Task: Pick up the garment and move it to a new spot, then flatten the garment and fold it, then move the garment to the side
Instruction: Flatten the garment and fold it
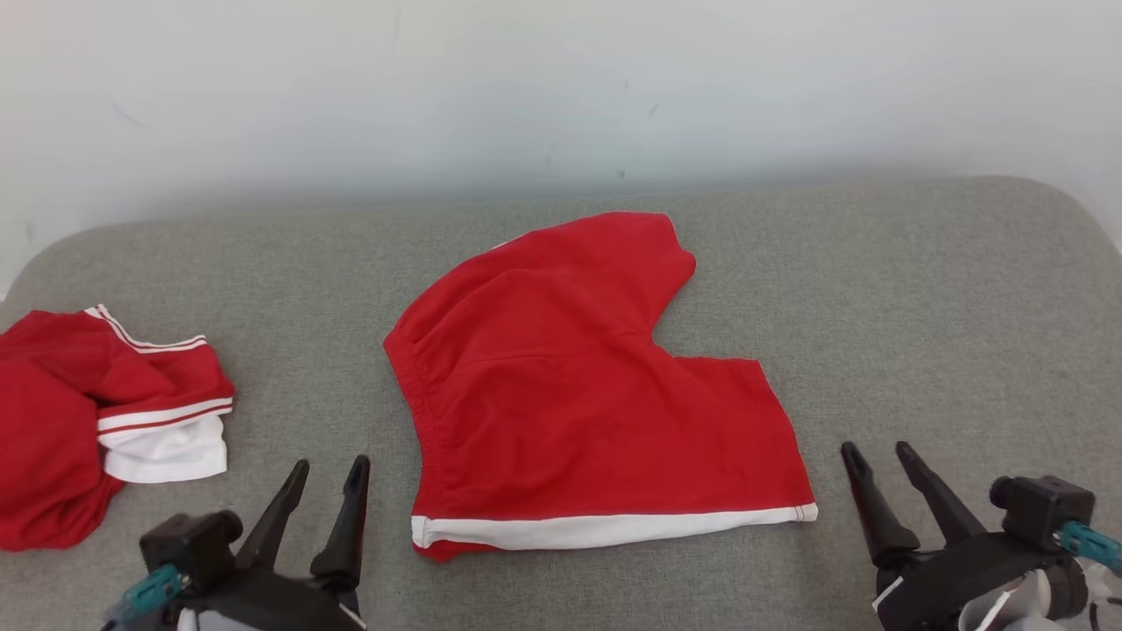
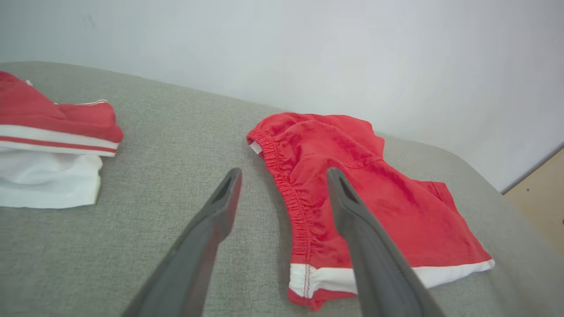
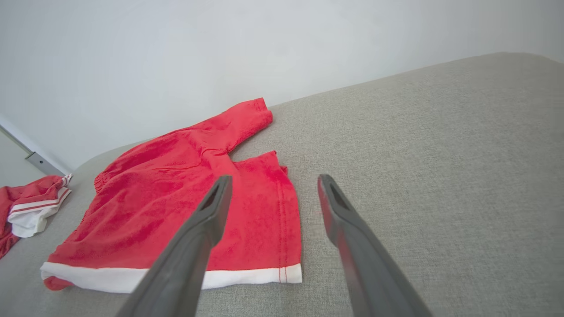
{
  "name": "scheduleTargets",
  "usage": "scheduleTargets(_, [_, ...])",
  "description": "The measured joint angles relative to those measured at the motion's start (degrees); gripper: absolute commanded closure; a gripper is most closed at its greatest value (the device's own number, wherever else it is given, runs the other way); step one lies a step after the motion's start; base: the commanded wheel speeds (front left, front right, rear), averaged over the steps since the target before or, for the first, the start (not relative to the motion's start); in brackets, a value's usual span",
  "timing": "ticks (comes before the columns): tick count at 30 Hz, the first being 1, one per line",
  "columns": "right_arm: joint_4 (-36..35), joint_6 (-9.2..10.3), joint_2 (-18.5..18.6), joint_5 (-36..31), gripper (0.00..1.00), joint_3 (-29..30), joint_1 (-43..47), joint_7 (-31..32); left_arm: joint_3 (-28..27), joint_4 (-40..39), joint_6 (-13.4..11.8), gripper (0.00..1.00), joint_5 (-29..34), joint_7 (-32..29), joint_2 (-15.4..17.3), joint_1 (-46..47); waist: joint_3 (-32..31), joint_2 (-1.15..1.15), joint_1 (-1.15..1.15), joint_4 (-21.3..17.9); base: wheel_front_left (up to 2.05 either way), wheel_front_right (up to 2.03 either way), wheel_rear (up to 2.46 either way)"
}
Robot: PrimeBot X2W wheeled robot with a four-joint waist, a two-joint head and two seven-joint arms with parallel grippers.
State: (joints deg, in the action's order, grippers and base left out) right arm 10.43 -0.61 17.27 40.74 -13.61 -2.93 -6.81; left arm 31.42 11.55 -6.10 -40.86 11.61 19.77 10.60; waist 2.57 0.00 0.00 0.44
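The red shorts (image 1: 578,394) with a white hem band lie spread out flat mid-cushion.

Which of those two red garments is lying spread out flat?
The red shorts with a white hem band in the middle; the red garment with striped trim lies crumpled.

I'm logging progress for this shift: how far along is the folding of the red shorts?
Not begun: the red shorts lie fairly flat on the grey surface, not yet folded. In hand: nothing; the left gripper and right gripper stand open, clear of the cloth. Left: the folding, then moving the shorts to the side.
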Motion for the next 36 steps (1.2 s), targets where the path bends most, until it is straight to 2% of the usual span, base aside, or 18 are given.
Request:
scheduleTargets(7, [-1.52,1.67,-0.30,-1.22,0.00,0.18,1.91,-1.65,-2.19,-1.07,-0.52,0.00,0.57,0.62,0.09,-3.44,-1.25,0.00,0.00,0.11,0.00,0.00,0.00])
scheduleTargets(13, [-1.51,2.80,0.01,-2.47,0.00,-1.08,3.71,-0.67,-0.60,-1.54,-0.93,0.00,1.10,-0.05,-0.59,-4.42,-1.32,0.00,0.00,0.19,0.00,0.00,0.00])
scheduleTargets(16, [-0.74,3.45,0.23,-2.75,0.00,-2.07,3.70,1.41,1.59,-0.43,-0.93,0.00,2.09,-2.45,-0.75,-4.29,-1.02,0.00,0.00,0.28,0.00,0.00,0.00])
scheduleTargets(18, [0.23,3.96,0.68,-3.77,0.00,-3.00,3.49,2.88,4.35,0.98,-0.93,0.00,5.13,-4.91,0.19,-3.48,-0.65,0.00,0.00,0.36,0.00,0.00,0.00])
scheduleTargets(22, [1.55,4.72,1.26,-6.09,0.00,-4.74,1.26,5.84,6.04,2.57,-0.93,0.00,7.38,-8.13,0.51,-0.18,0.36,0.00,0.00,0.47,0.00,0.00,0.00])
scheduleTargets(26, [2.59,5.23,1.58,-7.62,0.00,-5.80,-2.23,8.21,6.79,4.25,-0.85,0.00,7.60,-11.58,0.05,3.76,1.49,0.00,0.01,0.55,0.00,0.00,0.00])
scheduleTargets(31, [4.25,5.66,1.49,-9.11,0.00,-7.19,-4.99,10.62,8.51,7.36,0.60,0.00,6.95,-16.58,-0.63,5.78,2.97,0.01,0.01,0.51,0.00,0.00,0.00])
scheduleTargets(36, [5.24,5.76,0.75,-9.29,0.00,-7.86,-6.14,11.96,8.66,8.92,0.63,0.00,6.65,-18.38,-1.16,7.17,4.04,0.01,0.01,0.30,0.00,0.00,0.00])
